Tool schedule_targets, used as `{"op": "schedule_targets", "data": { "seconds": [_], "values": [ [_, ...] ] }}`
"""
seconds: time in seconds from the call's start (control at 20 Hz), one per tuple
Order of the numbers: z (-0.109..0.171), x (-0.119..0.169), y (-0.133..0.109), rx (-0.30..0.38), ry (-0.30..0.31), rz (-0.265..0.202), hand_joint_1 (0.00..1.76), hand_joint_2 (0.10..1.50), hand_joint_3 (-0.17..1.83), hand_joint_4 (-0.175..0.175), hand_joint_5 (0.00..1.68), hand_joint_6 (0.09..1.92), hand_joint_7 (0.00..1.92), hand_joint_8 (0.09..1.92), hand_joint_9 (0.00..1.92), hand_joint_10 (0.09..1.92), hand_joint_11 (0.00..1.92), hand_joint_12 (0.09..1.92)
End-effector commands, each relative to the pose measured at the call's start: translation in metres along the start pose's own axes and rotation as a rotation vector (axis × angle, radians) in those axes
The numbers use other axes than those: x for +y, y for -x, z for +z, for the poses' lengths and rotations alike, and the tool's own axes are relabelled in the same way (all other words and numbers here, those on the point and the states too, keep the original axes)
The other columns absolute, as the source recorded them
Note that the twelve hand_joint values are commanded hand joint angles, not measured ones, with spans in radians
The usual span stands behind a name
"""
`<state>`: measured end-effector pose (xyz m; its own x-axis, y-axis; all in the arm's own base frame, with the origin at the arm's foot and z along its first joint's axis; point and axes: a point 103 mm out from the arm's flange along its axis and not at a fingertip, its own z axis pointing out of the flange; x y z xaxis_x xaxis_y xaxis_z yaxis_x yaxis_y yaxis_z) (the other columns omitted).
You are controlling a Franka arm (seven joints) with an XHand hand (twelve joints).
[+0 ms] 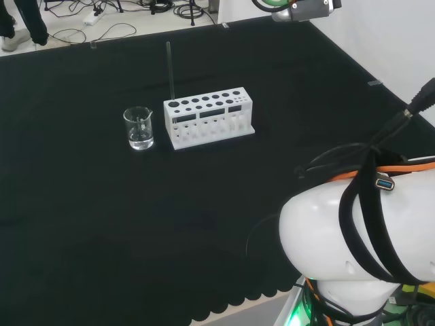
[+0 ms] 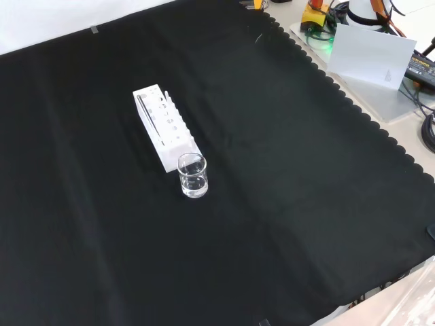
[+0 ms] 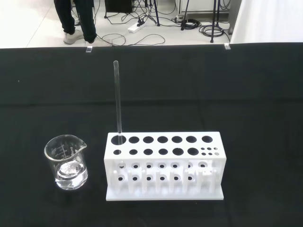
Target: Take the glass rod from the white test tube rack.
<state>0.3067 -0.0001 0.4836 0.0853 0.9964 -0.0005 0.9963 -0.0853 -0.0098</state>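
A white plastic test tube rack point(image 3: 164, 165) with two rows of round holes in its top stands on the surface covered in black cloth point(image 1: 204, 224). A thin clear glass rod point(image 3: 117, 101) stands upright in the rack, in the end hole of the back row at the end nearest the beaker, and rises well above the rack's top. The other holes look empty. Just beside that end of the rack, apart from it, stands a small clear glass beaker with a pouring lip point(image 3: 66, 162); it holds some clear liquid. In the head view the beaker point(image 1: 138, 128) is left of the rack point(image 1: 209, 117), and in the front view the beaker point(image 2: 192, 175) stands nearer than the rack point(image 2: 163, 125). Whether the hand is open or closed cannot be told.
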Motion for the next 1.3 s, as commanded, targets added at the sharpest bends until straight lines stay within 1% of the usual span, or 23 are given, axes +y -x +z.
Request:
{"op": "schedule_targets", "data": {
  "seconds": [0.05,0.25,0.45,0.55,0.7,0.9,0.95,1.05,1.1,1.15,1.3],
  "values": [
    [0.0,0.0,0.0,-0.008,0.008,0.002,0.52,0.82,0.56,-0.135,0.0,0.09,0.0,0.09,0.0,0.42,0.0,0.9],
    [0.0,0.001,0.001,-0.005,0.005,0.001,0.51,0.88,0.44,-0.135,0.0,0.09,0.01,0.09,0.0,0.4,0.0,0.87],
    [-0.001,0.0,0.002,0.005,0.007,-0.002,0.51,0.9,0.41,-0.134,0.0,0.09,0.02,0.09,0.0,0.4,0.0,0.87],
    [-0.001,-0.001,0.005,0.022,-0.003,0.004,0.51,0.9,0.41,-0.134,0.0,0.09,0.03,0.09,0.0,0.41,0.0,0.86],
    [-0.001,-0.002,0.01,0.026,-0.009,0.009,0.51,0.91,0.39,-0.134,0.0,0.09,0.03,0.09,0.0,0.47,0.0,0.88],
    [-0.001,-0.001,0.01,0.031,-0.006,0.002,0.51,0.92,0.37,-0.132,0.0,0.09,0.06,0.09,0.0,0.61,0.0,0.97],
    [0.0,0.001,0.01,0.029,-0.011,-0.002,0.51,0.92,0.37,-0.133,0.0,0.09,0.07,0.12,0.01,0.68,0.0,1.03],
    [0.002,0.004,0.009,0.026,-0.022,-0.009,0.51,0.92,0.38,-0.135,0.0,0.09,0.03,0.36,0.01,0.8,0.0,1.13],
    [0.003,0.006,0.009,0.022,-0.025,-0.013,0.51,0.92,0.38,-0.136,0.0,0.09,0.02,0.44,0.02,0.83,0.0,1.15],
    [0.004,0.008,0.009,0.023,-0.025,-0.016,0.51,0.92,0.38,-0.136,0.0,0.09,0.01,0.49,0.02,0.84,0.0,1.17],
    [0.001,0.017,0.01,0.021,-0.038,-0.026,0.51,0.92,0.38,-0.138,0.01,0.09,0.0,0.56,0.03,0.86,0.0,1.19]
  ]
}}
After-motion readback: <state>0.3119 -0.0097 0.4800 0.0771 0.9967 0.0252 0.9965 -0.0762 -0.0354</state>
